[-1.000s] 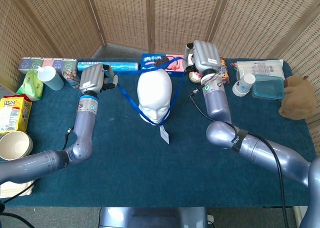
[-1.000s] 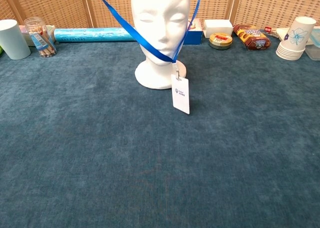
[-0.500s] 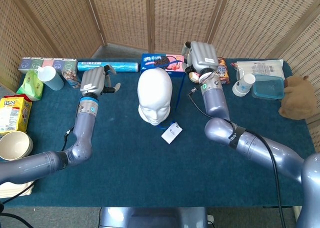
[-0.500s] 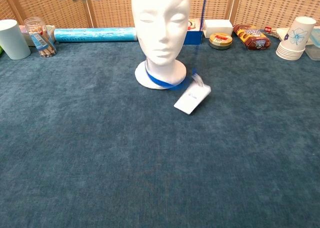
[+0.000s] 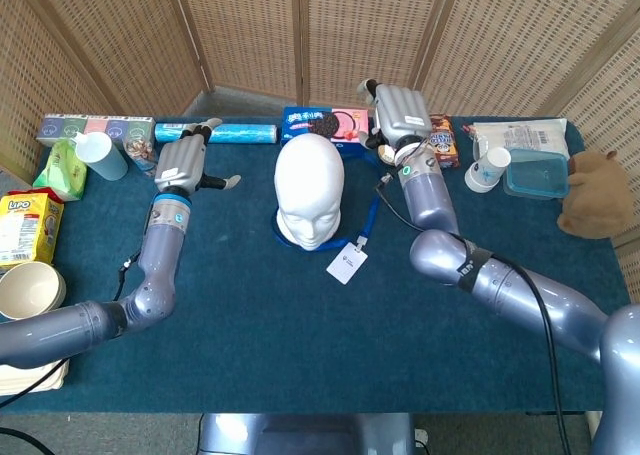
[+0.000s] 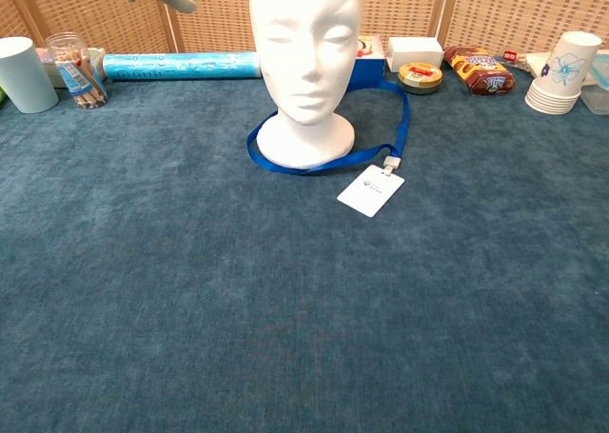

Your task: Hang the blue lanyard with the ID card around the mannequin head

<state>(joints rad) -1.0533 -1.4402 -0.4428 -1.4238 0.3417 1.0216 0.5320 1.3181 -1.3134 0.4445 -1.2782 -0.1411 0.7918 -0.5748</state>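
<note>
**A:** Lanyard (image 6: 314, 157) first: where does it lie?

**B:** The blue loop lies flat on the tabletop (image 6: 285, 309) around the base of the mannequin head (image 5: 310, 190), which stands upright near the middle of the far edge. The ID card (image 6: 370, 189) rests face up just beside the base, clipped to the loop.

**A:** And the fingers?

**B:** The left hand (image 5: 183, 160) hangs above the tabletop toward the far left, fingers spread and holding nothing. The right hand (image 5: 398, 115) is raised beside the head at the far edge; its fingers curl slightly apart, and I see nothing in them.

**A:** Containers?

**B:** A clear jar (image 6: 74, 68) near the far left corner holds small sticks. A stack of paper cups (image 6: 561, 71) stands toward the far right; I cannot tell what is inside. A cream bowl (image 5: 28, 290) sits at the left edge.
</note>
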